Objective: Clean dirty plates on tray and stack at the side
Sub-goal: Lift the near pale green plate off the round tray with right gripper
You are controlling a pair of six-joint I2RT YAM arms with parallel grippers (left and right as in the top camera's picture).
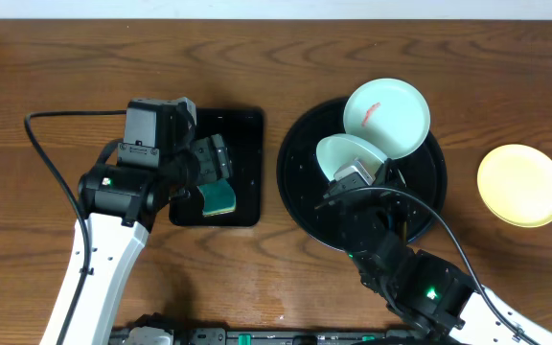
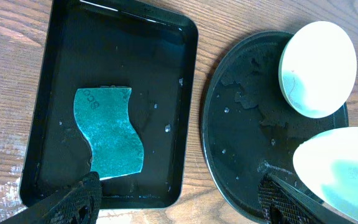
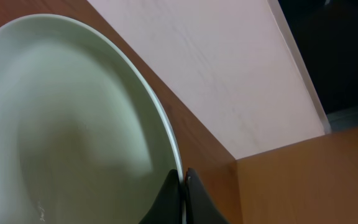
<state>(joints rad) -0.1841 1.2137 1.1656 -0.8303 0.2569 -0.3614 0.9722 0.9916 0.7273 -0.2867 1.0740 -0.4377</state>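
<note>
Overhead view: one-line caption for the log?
Right gripper holds a mint plate tilted over the round tray; left gripper hovers above the sponge; yellow plate sits aside.

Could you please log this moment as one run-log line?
left gripper: jaws open above sponge | right gripper: jaws shut on mint plate, tilted above tray | smeared plate on tray | yellow plate on table

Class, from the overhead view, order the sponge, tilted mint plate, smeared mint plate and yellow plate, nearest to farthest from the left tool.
1. sponge, just beside the left tool.
2. tilted mint plate, centre-right.
3. smeared mint plate, farther back and right.
4. yellow plate, far right.
</note>
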